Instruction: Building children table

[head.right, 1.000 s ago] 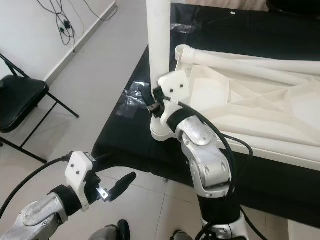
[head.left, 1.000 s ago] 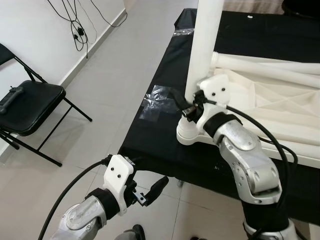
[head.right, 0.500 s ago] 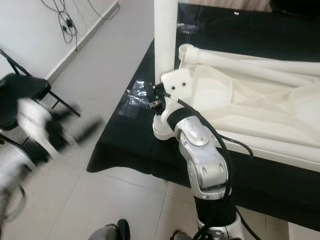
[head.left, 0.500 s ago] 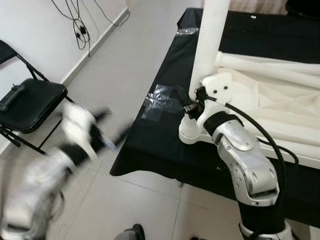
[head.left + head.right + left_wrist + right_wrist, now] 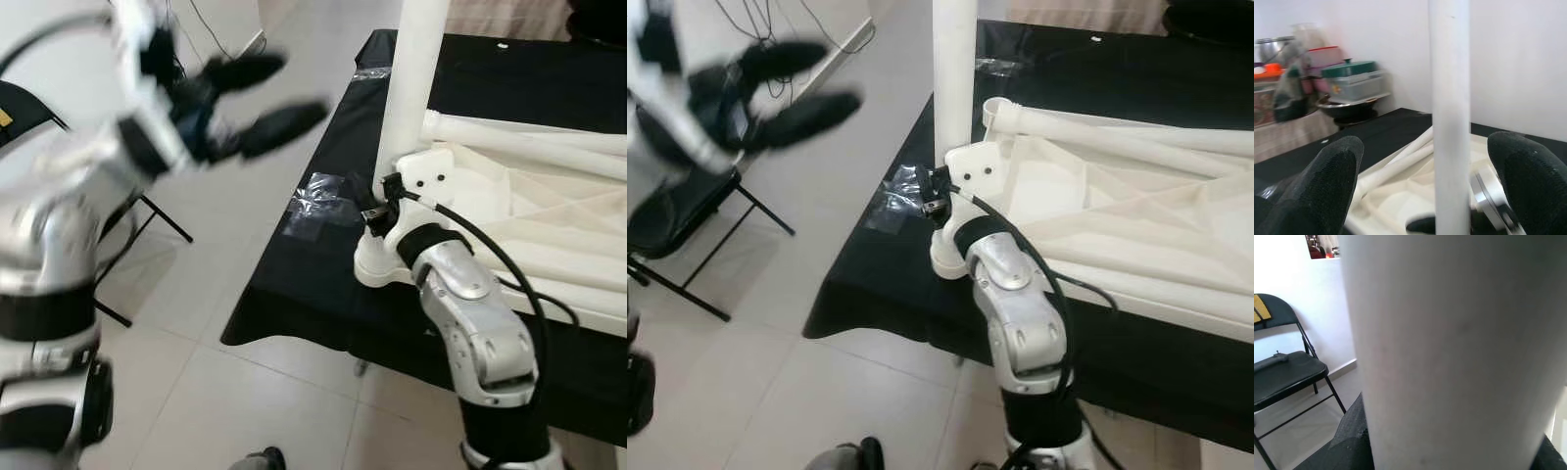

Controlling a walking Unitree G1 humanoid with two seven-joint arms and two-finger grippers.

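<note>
Right end effector (image 5: 375, 208): clamped around the lower part of the upright white table leg (image 5: 411, 83), just above the leg's round foot (image 5: 377, 268); black fingers pressed against the leg's surface, which looms large and close in the right wrist view. Silver right arm (image 5: 472, 318) bent upward from below, black cable looped along it.

Left end effector (image 5: 263, 96): raised in the air to the left of the leg, well apart from it, blurred; fingers (image 5: 282, 117) spread wide, nothing between them. In the left wrist view, both finger pads (image 5: 1327, 188) flank the leg without contact.

White leg: vertical, foot seated at the corner of the overturned white children's tabletop (image 5: 529, 211), beside a second white leg (image 5: 524, 132) lying horizontally along the tabletop's far edge.

Tabletop: underside up, on a table covered with black cloth (image 5: 313, 264). Patch of clear tape (image 5: 318, 201) on the cloth near the leg's foot.

Black folding chair (image 5: 671, 225) on the tiled floor (image 5: 245, 401) to the left, by the white wall. Cables (image 5: 823, 24) on the floor at the wall. Pots and containers (image 5: 1347, 85) on a far surface in the left wrist view.
</note>
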